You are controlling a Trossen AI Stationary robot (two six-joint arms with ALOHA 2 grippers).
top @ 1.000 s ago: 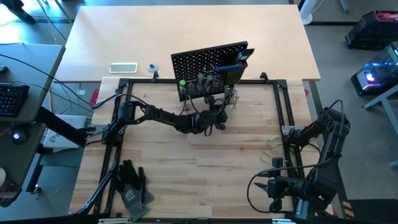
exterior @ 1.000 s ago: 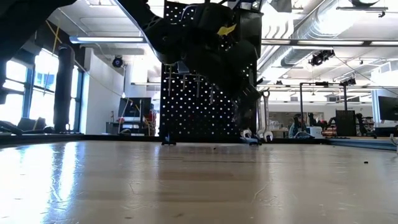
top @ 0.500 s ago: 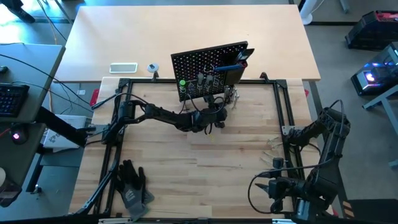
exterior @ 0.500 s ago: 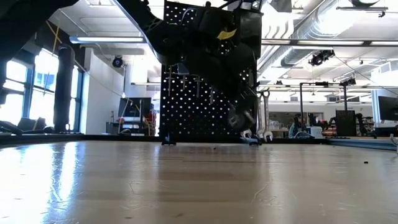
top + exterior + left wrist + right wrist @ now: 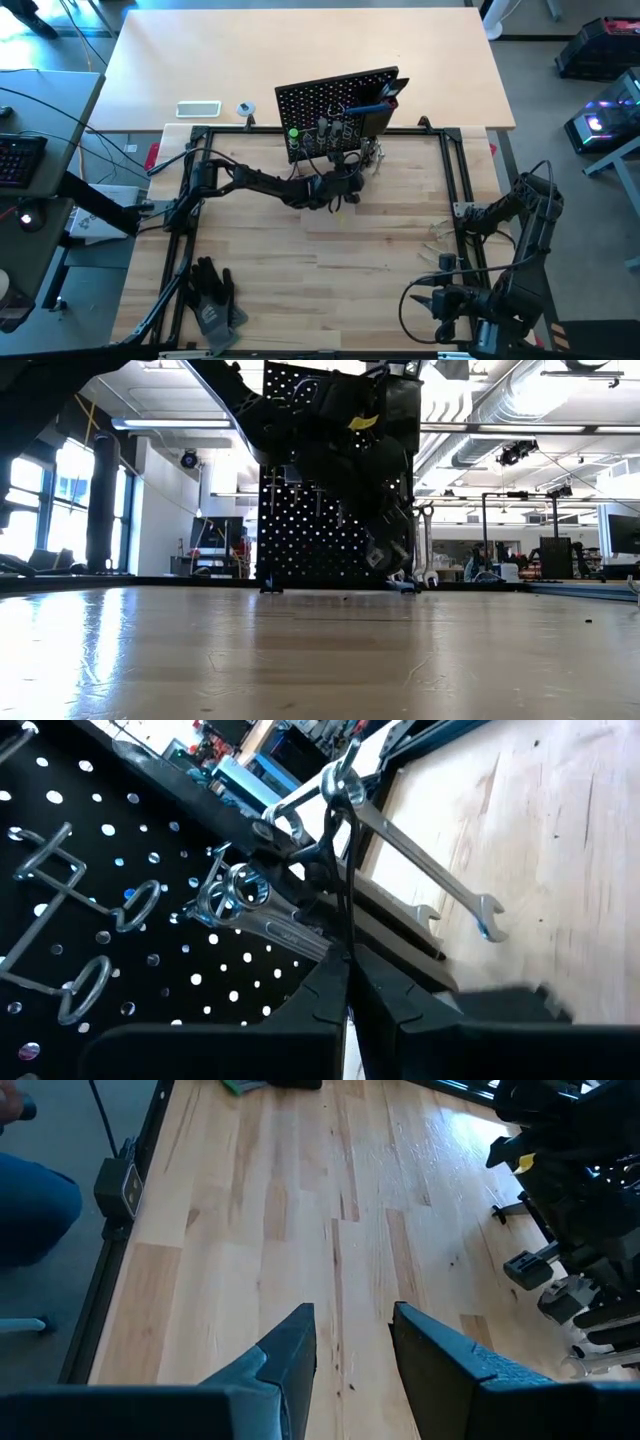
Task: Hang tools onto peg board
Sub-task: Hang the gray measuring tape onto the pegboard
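Note:
The black peg board (image 5: 335, 95) stands upright at the far middle of the table. On it are a green-handled screwdriver (image 5: 293, 133), a blue tool (image 5: 365, 106) and a black box bin (image 5: 375, 122). Silver wrenches (image 5: 430, 870) hang by their ring ends at the board's right lower corner (image 5: 425, 545), beside empty wire rings (image 5: 130, 905). My left gripper (image 5: 352, 188) is shut just in front of the board, close to the wrenches. My right gripper (image 5: 430, 298) waits open at the near right, with nothing between its fingers (image 5: 290, 1350). My left gripper (image 5: 348, 985) points almost level at the board's lower right. A thin dark wire (image 5: 340, 890) runs from its shut fingertips up to one wrench's ring end (image 5: 340, 782). I cannot tell whether the fingers touch that wire or only stand in front of it.
Black work gloves (image 5: 212, 298) lie at the near left. A white flat device (image 5: 198, 109) lies on the far table, left of the board. A black frame rail (image 5: 455, 170) borders the wooden work surface (image 5: 380, 250).

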